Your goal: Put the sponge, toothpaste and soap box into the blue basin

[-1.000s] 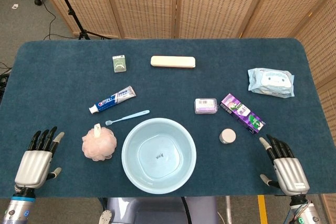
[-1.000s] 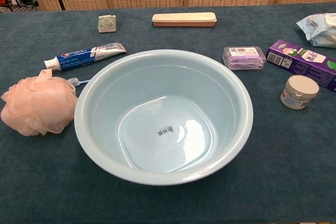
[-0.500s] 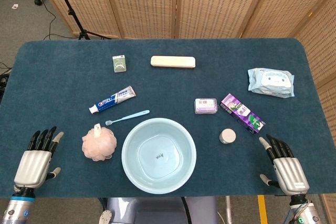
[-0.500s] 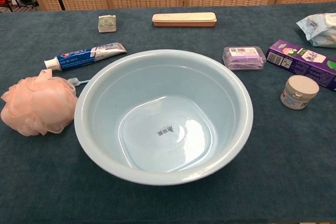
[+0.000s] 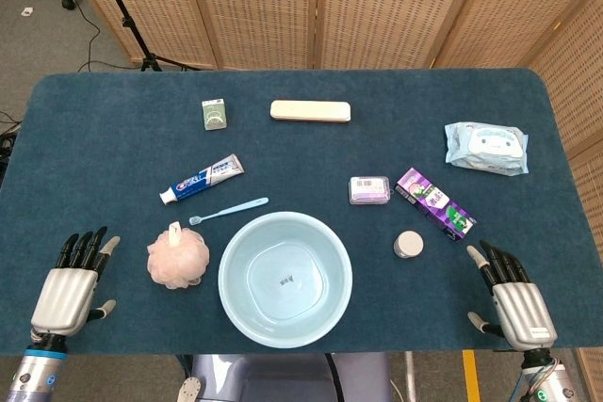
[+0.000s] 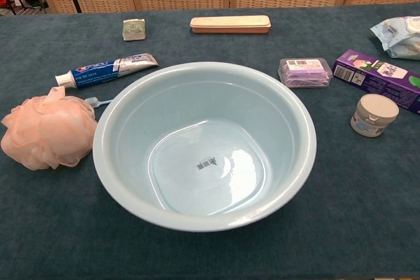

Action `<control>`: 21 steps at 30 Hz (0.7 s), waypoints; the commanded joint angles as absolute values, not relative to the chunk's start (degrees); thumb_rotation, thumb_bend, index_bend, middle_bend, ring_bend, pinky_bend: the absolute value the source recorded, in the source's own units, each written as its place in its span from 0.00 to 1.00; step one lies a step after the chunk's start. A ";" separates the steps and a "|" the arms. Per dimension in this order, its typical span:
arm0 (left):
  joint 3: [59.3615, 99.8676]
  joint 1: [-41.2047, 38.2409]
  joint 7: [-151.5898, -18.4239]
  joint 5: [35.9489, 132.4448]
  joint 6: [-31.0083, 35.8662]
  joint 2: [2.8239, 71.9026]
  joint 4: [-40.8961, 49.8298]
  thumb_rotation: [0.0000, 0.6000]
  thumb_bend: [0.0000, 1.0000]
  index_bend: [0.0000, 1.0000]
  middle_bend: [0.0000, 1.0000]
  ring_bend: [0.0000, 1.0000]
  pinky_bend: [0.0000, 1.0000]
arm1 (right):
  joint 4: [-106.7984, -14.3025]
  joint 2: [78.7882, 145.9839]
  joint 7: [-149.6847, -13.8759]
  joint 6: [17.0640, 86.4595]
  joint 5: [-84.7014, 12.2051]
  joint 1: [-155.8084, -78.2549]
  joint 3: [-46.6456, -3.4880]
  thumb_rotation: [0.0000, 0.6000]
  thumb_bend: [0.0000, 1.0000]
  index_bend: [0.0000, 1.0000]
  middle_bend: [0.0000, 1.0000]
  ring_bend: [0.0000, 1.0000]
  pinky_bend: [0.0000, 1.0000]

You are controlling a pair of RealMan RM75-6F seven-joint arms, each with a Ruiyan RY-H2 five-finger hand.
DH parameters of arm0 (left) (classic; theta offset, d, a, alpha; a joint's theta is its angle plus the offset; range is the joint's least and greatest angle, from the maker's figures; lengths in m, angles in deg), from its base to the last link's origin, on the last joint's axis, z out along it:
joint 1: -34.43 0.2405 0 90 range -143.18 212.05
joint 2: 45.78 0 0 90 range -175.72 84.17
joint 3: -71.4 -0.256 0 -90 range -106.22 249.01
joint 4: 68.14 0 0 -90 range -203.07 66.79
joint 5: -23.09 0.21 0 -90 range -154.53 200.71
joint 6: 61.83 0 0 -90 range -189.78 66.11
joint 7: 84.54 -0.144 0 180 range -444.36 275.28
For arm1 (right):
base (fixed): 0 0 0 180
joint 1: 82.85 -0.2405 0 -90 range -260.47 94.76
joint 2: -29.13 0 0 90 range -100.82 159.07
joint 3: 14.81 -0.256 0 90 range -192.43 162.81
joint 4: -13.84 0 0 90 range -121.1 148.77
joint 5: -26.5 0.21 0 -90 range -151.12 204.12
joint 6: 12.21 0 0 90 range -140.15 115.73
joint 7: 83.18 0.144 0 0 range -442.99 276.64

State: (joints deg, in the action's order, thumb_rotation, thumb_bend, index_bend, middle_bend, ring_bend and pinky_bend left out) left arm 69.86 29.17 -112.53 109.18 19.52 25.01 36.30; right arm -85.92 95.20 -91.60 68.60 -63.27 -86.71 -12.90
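A pale blue basin (image 5: 236, 303) (image 6: 302, 162) stands empty near the table's front edge. The pink mesh sponge (image 5: 177, 257) (image 6: 47, 131) lies just left of it. A toothpaste tube (image 5: 201, 179) (image 6: 108, 69) lies behind the sponge. The clear box of purple floss picks (image 5: 369, 189) (image 6: 304, 72) sits behind the basin to the right. My left hand (image 5: 68, 288) hovers at the front left corner, fingers apart and holding nothing. At the front right, my right hand (image 5: 512, 300) hovers the same way, also holding nothing. Neither hand shows in the chest view.
A light blue toothbrush (image 5: 229, 211) lies between toothpaste and basin. A small white jar (image 5: 409, 245) and a purple carton (image 5: 435, 203) sit right of the basin. A wipes pack (image 5: 486, 147), a beige case (image 5: 310, 111) and a small green box (image 5: 214, 114) lie farther back.
My left hand has shifted slightly forward and to the right. Nothing else has moved.
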 commanded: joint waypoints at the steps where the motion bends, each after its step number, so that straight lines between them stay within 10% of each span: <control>1: 70.58 28.25 -112.57 107.91 18.09 25.08 36.59 1.00 0.10 0.00 0.00 0.00 0.00 | -85.96 95.15 -91.54 68.67 -63.34 -86.68 -12.89 1.00 0.21 0.00 0.00 0.00 0.07; 21: 78.84 15.40 -114.00 89.99 0.61 25.35 41.20 1.00 0.10 0.00 0.00 0.00 0.00 | -85.77 95.16 -90.85 69.28 -63.68 -86.53 -13.05 1.00 0.21 0.00 0.00 0.00 0.07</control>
State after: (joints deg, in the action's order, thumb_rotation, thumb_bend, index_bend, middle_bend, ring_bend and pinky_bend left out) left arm 77.94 17.10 -114.26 92.11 2.63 25.61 40.45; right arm -85.77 95.15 -90.84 69.28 -63.67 -86.53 -13.05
